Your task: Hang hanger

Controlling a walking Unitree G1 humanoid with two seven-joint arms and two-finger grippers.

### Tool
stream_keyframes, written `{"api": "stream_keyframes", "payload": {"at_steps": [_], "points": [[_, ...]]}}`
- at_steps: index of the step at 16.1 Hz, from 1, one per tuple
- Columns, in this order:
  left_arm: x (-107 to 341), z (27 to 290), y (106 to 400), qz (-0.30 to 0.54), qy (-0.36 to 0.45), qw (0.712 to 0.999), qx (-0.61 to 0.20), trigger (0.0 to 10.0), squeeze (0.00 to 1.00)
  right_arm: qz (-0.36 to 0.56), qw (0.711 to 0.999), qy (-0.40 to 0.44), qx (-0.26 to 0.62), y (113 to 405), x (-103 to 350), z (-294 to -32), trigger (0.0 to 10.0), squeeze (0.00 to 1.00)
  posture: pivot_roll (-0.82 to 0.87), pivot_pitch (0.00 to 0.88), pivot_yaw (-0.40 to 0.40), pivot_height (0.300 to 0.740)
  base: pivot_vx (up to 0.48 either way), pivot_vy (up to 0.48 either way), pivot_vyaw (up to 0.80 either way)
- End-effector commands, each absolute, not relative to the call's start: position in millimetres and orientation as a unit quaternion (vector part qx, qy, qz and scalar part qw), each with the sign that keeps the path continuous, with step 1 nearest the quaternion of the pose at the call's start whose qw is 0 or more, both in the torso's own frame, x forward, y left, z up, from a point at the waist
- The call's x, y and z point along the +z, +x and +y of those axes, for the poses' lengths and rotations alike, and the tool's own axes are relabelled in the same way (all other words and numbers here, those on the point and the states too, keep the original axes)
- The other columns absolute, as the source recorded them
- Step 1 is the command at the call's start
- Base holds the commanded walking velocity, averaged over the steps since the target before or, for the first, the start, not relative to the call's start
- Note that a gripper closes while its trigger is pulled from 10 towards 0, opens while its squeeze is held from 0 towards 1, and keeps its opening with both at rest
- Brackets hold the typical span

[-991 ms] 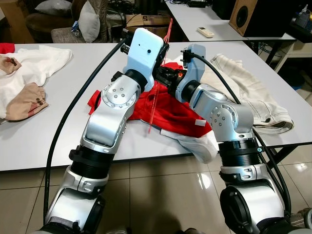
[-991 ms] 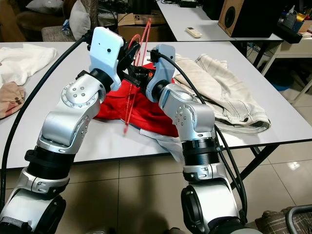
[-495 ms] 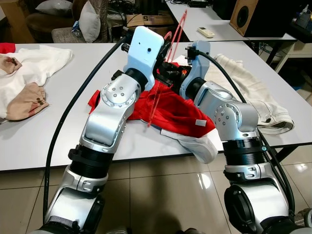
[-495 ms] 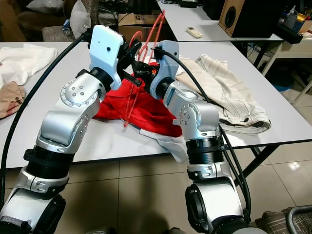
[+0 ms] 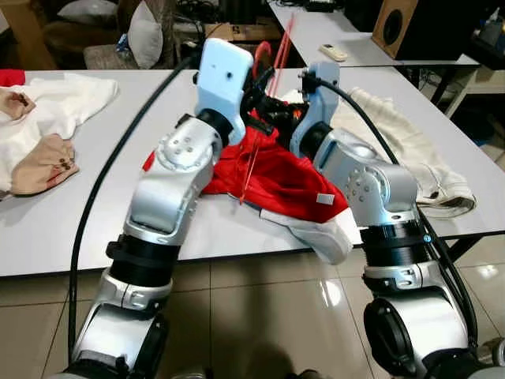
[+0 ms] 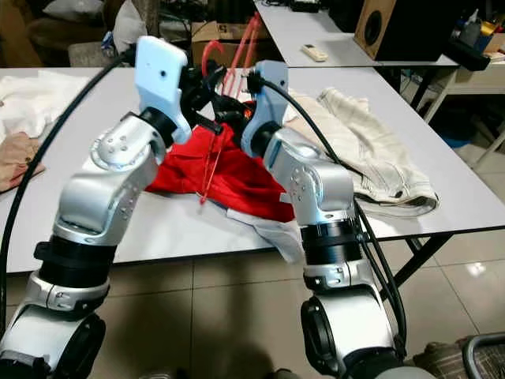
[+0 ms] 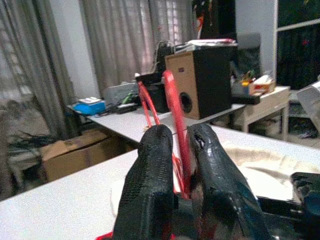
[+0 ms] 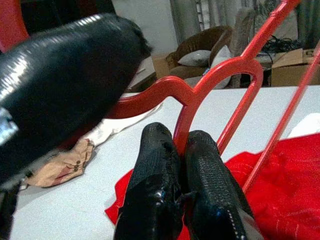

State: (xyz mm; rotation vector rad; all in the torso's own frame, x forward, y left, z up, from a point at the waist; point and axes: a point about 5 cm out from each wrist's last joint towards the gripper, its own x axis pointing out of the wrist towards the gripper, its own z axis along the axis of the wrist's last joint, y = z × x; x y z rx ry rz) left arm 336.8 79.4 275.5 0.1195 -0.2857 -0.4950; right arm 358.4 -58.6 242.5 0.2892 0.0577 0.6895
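Across the white table (image 5: pixel 95 158), mid-frame, both the left gripper (image 7: pixel 181 186) and right gripper (image 8: pixel 181 167) clamp the red hanger (image 5: pixel 264 118), now lifted higher above the red garment (image 5: pixel 276 178), apparently readying it for hanging.

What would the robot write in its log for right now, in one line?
step: hanger lifted | left hand: shut on red hanger | right hand: shut on red hanger | red shirt: on white table

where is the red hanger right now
The red hanger is held up between both arms over the white table, pinched by the left gripper and right gripper, just above the red garment.
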Motion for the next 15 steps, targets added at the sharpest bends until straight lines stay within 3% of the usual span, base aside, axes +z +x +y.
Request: {"api": "stream_keyframes", "payload": {"at_steps": [1, 11, 13, 15], "points": [[292, 117, 344, -0.159, 0.037, 0.97, -0.178, 10.0, 1.0, 0.036, 0.925, 0.13, 0.356, 356, 236, -60, 0.0, 0.0, -0.03, 0.0, -0.031, 0.74, 0.0, 0.0, 0.0], [294, 139, 330, -0.139, -0.007, 0.952, -0.271, 10.0, 1.0, 0.019, 0.925, 0.085, 0.371, 366, 245, -80, 0.0, 0.0, -0.02, 0.0, -0.03, 0.74, 0.0, 0.0, 0.0], [284, 134, 329, -0.086, -0.053, 0.944, -0.313, 10.0, 1.0, 0.01, 0.916, 0.078, 0.392, 365, 250, -78, 0.0, 0.0, -0.03, 0.0, -0.029, 0.74, 0.0, 0.0, 0.0], [283, 142, 334, -0.088, -0.081, 0.947, -0.299, 10.0, 0.27, 0.007, 0.91, 0.075, 0.409, 363, 251, -76, 0.0, 0.0, -0.03, 0.0, -0.028, 0.74, 0.0, 0.0, 0.0]]}}
